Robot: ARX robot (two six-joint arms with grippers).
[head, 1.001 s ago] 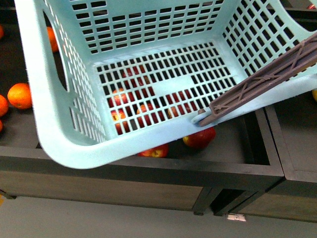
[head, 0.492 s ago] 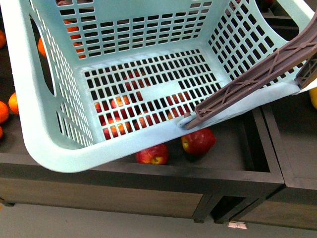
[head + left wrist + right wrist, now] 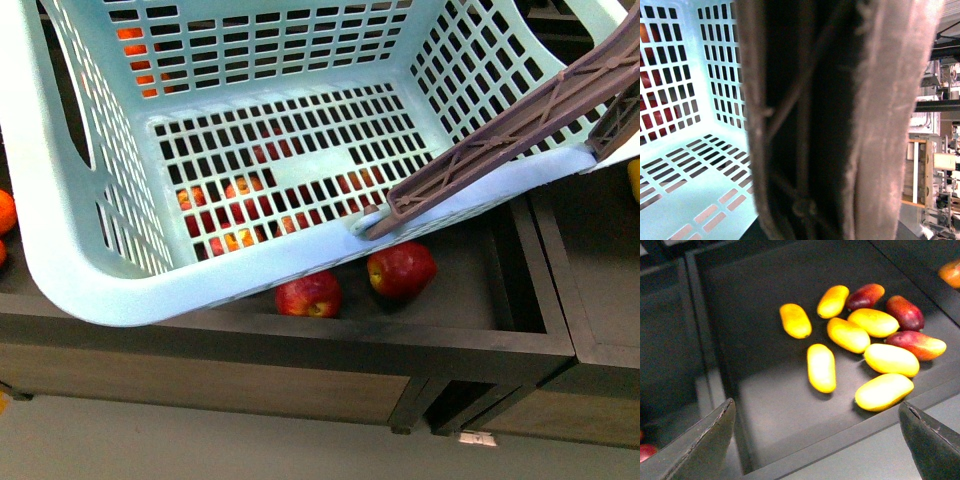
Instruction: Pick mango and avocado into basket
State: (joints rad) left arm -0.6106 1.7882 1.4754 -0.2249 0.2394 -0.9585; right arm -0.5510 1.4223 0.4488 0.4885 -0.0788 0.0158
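Observation:
The pale aqua basket hangs tilted over a dark fruit bin and fills most of the front view; it has nothing in it. Its brown handle slants across the right side. That handle fills the left wrist view up close, with my left gripper shut on it and the fingers themselves not showing. In the right wrist view my right gripper is open above a bin of several mangoes, the nearest a yellow mango. The avocado is out of view.
Two red apples lie in the bin below the basket, more showing through its slotted floor. An orange sits at the far left. The mango bin's dark front rim runs between my right fingers. Red-purple mangoes lie further back.
In the front view the basket has drifted left and slightly upward, uncovering both red apples beneath its front edge. The oranges at the left are now mostly hidden by the basket.

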